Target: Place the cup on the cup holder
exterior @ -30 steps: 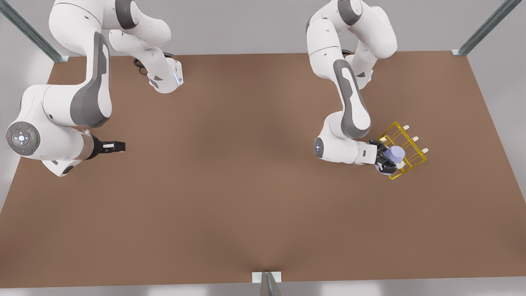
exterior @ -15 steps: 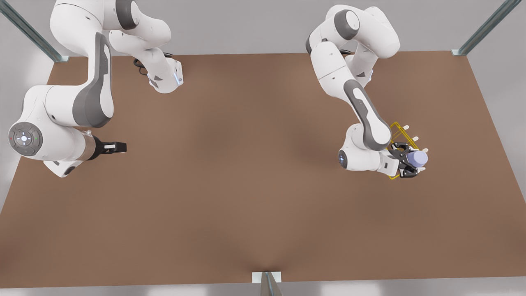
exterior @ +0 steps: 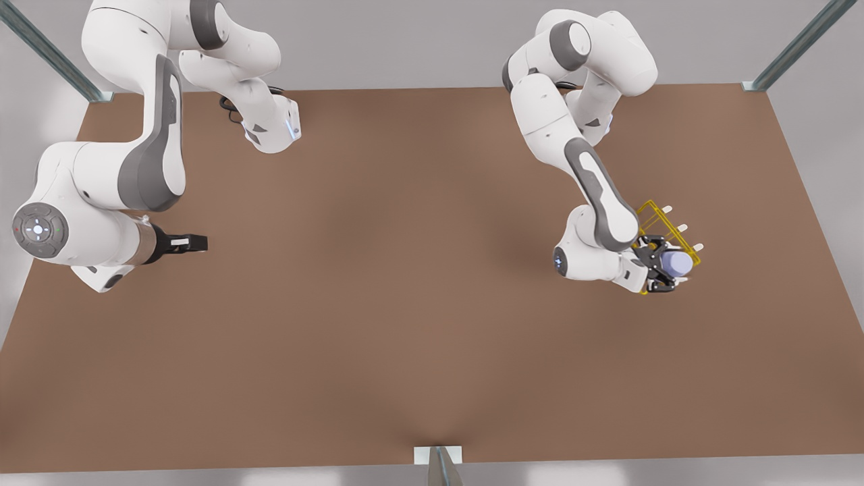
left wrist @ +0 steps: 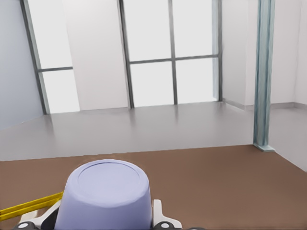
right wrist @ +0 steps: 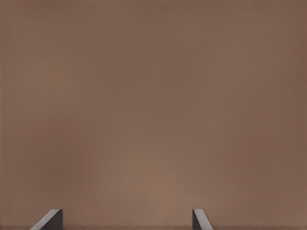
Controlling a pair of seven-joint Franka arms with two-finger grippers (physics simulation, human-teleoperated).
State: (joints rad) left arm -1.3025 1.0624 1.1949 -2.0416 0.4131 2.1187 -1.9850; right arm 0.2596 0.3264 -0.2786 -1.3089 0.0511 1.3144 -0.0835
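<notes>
1. Changes since half a second ago: the left gripper [exterior: 665, 273] has drawn back a little toward the 9 o'clock side of the front view, carrying the cup [exterior: 676, 262] with it, so the cup now lies over the cup holder [exterior: 653, 214] rather than at its outer edge. A second ago the same gripper sat further toward 9 o'clock.
2. Left gripper: its fingers are clamped on the cup, one on each side of the cup wall. In the left wrist view the cup [left wrist: 104, 195] points its closed flat base away from the wrist, with a white fingertip [left wrist: 159, 213] pressed against its side.
3. Cup position: it is at about 3 o'clock on the table [exterior: 405, 304] in the front view, directly over the yellow wire rack. White-tipped pegs stick out just past it toward 2 o'clock. Whether the cup touches a peg cannot be told.
4. Rack: a yellow wire [left wrist: 29, 206] shows beside the cup in the left wrist view.
5. Right gripper [exterior: 192, 242]: it waits at about 9 o'clock in the front view, well apart from the cup. Its fingers [right wrist: 50, 220] are spread apart over bare table and hold nothing.
</notes>
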